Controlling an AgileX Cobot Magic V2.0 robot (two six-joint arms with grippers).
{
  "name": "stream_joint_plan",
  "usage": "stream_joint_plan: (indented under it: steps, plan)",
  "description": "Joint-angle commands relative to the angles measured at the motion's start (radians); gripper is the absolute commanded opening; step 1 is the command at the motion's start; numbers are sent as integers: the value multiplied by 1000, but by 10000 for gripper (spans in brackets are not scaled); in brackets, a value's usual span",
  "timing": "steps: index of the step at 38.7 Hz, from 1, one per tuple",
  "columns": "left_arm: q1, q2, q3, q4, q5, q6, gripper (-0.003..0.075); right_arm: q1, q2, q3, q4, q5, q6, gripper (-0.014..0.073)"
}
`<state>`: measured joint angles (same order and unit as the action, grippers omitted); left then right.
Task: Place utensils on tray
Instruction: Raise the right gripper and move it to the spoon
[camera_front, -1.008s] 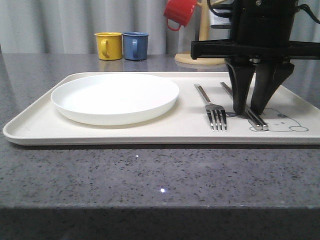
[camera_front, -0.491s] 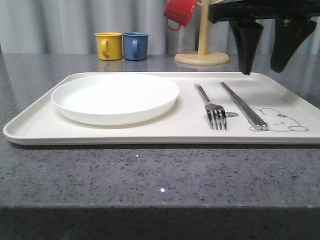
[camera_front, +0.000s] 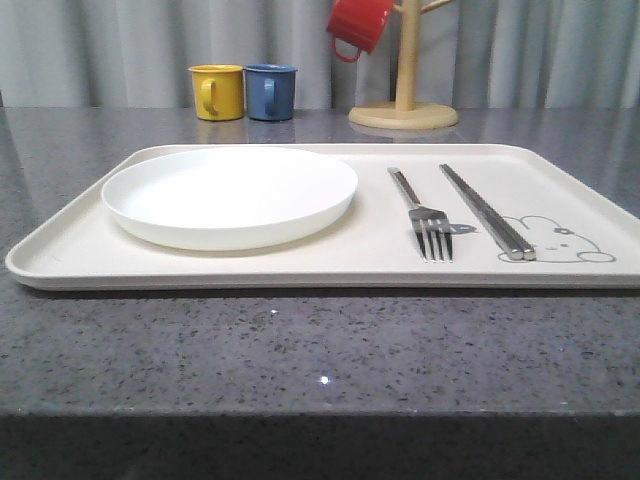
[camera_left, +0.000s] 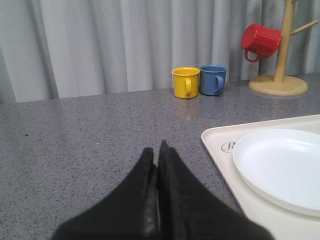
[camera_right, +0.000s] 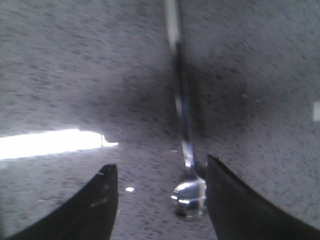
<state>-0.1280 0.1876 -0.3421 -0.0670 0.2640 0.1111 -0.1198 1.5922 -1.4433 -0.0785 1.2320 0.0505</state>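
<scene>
- spoon (camera_right: 186, 150) lies on the grey countertop (camera_right: 260, 75), bowl end between the right gripper (camera_right: 160, 200) fingers, nearer one of them; contact unclear, frame is blurry
- front view: tray (camera_front: 330, 268) carries plate (camera_front: 230, 195), fork (camera_front: 425, 220), chopsticks (camera_front: 490, 215)
- left wrist view: left gripper (camera_left: 157, 165) over bare counter just beside the tray corner
- right fingers spread wide, gripping nothing; left fingers pressed together, empty

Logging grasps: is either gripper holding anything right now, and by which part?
Nothing. Left gripper is shut and empty; right gripper is open above the spoon, not touching.
</scene>
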Motion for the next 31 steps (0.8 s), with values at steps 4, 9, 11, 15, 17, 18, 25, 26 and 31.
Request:
stream_joint_plan:
  steps: [4, 9, 11, 15, 17, 18, 25, 26, 31]
  plan:
    - [3, 7, -26, -10, -85, -12, -18, -79, -13, 4, 15, 19, -51, 421]
    - [3, 7, -26, -10, -85, -12, -18, -88, 36, 6, 19, -3, -80, 421]
    - [3, 7, -26, -10, -85, -12, -18, -88, 59, 6, 19, -10, -80, 421]
    - [3, 7, -26, -10, -85, -12, -18, -88, 97, 6, 19, -21, -81, 421]
    - [3, 7, -26, -10, -85, -12, -18, -88, 112, 6, 19, -21, -81, 421]
    - [3, 7, -26, -10, -85, -12, -18, -88, 119, 6, 19, -22, -81, 421]
    - [3, 7, -26, -10, -85, -12, -18, -88, 144, 6, 21, -27, -81, 372]
    - [3, 7, -26, -10, -85, -12, -18, -88, 144, 6, 21, -27, -81, 351]
    - [3, 7, -26, -10, -85, -12, -18, -88, 143, 6, 21, -19, -81, 200]
